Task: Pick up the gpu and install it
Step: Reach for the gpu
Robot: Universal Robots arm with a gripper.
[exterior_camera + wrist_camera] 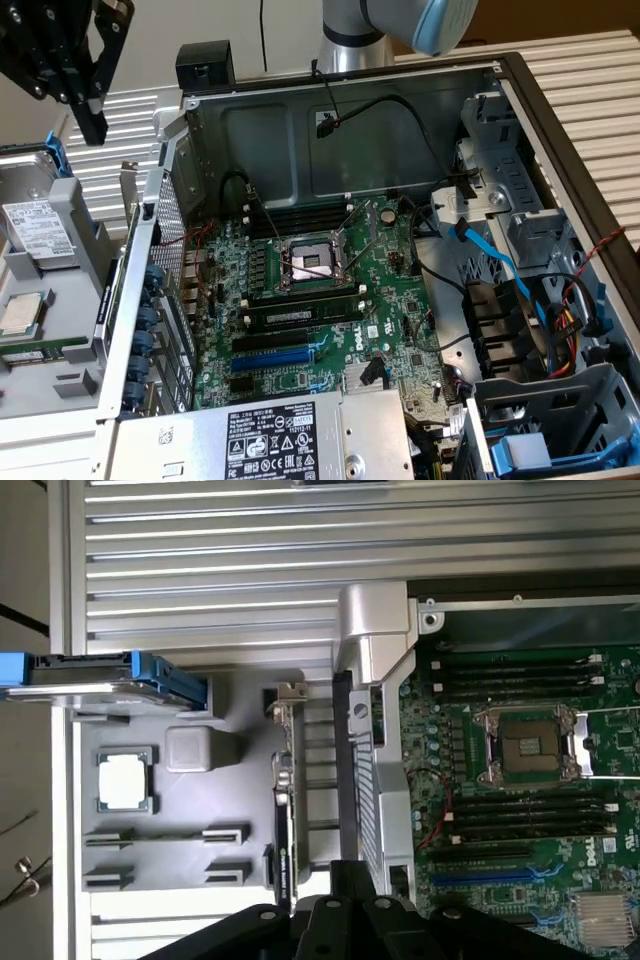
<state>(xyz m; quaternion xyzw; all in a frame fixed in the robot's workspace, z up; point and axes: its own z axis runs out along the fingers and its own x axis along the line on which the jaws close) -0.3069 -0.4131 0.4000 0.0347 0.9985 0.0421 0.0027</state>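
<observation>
An open case [260, 130] with a motherboard [330, 330] is set on a slatted metal table [590, 70]. In the grey tray [190, 810] beside it are kept a CPU [125, 780], a drive [90, 675] and the gpu [283, 830], stood on edge just beside the case wall. The gripper [92, 125] is held above the tray, jaws together, empty.
</observation>
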